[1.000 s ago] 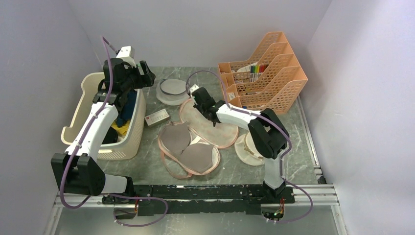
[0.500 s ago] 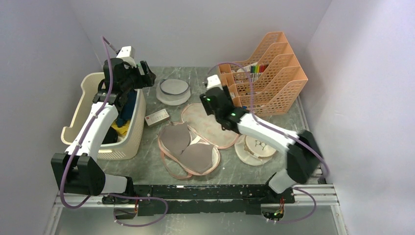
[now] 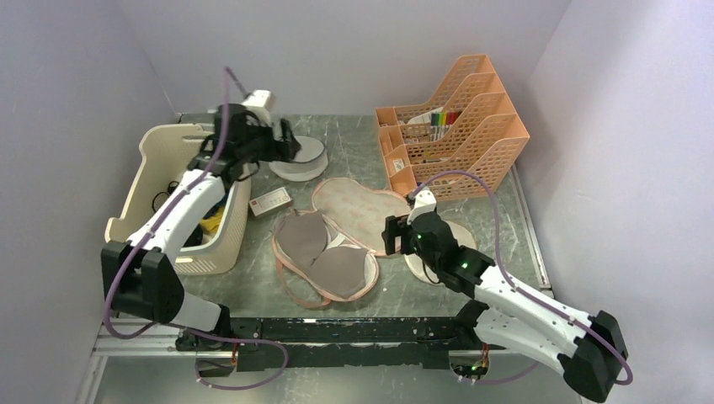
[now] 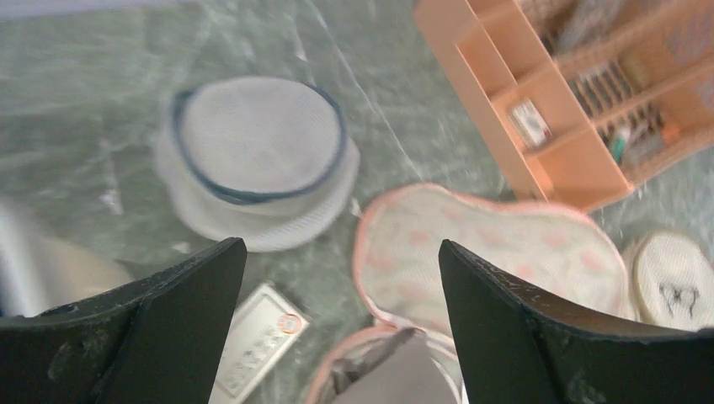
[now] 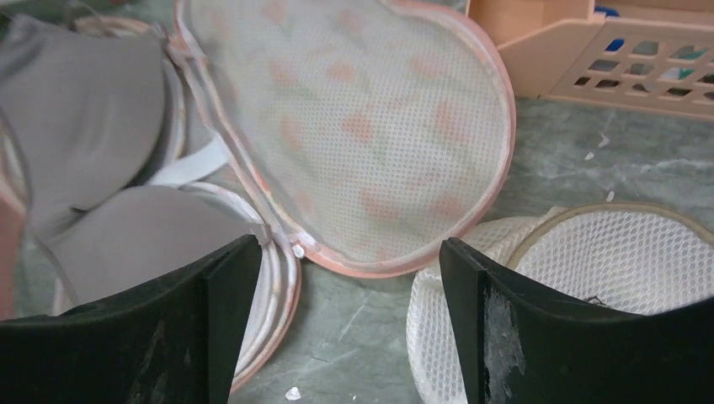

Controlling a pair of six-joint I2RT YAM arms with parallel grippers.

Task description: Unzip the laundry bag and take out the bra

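The laundry bag [image 3: 362, 210] lies unzipped at mid-table, its floral mesh flap [image 5: 370, 126] folded back flat. The taupe bra [image 3: 324, 252] rests in the bag's lower half, both cups showing [image 5: 93, 109]. My right gripper [image 3: 389, 237] is open and empty just right of the flap's near edge; in its wrist view [image 5: 349, 244] the flap's edge and some bare table show between the fingers. My left gripper [image 3: 290, 151] is open and empty, raised near the back left. In its wrist view [image 4: 338, 245] it looks down on the flap [image 4: 488, 252] and the bra's edge [image 4: 404, 370].
A cream slotted basket [image 3: 181, 202] with dark clothes stands at the left. A round white mesh pouch [image 3: 307, 160] lies under my left gripper. A small white box [image 3: 269, 203] lies beside the basket. An orange file organizer [image 3: 455, 126] fills the back right. Another round white mesh pouch [image 3: 418, 265] sits under my right arm.
My right gripper let go of the flap, opened and pulled back toward the near right; the flap now lies flat. My left arm swung right from above the basket to the round pouch.
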